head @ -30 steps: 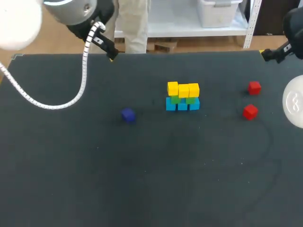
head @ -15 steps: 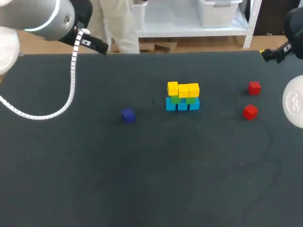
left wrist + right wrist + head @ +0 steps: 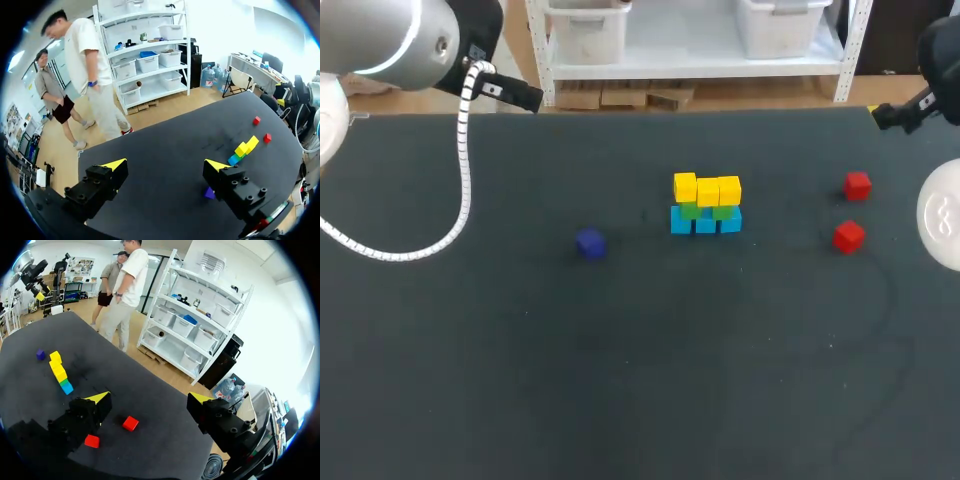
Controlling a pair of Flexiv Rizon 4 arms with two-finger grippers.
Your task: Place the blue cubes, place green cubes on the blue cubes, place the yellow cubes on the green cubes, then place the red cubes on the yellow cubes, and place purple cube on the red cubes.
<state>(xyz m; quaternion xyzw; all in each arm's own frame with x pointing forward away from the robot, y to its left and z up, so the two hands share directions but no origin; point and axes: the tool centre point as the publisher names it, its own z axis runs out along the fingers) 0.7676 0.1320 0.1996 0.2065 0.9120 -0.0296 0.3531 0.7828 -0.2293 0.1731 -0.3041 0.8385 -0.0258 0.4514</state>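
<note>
My left gripper (image 3: 165, 165) and right gripper (image 3: 149, 398) are both hanging spread wide, holding nothing. The blue-green-yellow stack (image 3: 706, 203) is sitting mid-table, with the purple cube (image 3: 590, 243) lying at its 8 o'clock and the red cubes (image 3: 858, 185) (image 3: 848, 236) at its 3 o'clock.

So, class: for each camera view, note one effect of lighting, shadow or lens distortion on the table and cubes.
Head view: the matte black table shows no glare, and the purple cube barely stands out against it. Left wrist view: the table's straight edge bows into a curve. Right wrist view: the stack of blue, green and yellow cubes casts hardly any shadow.
</note>
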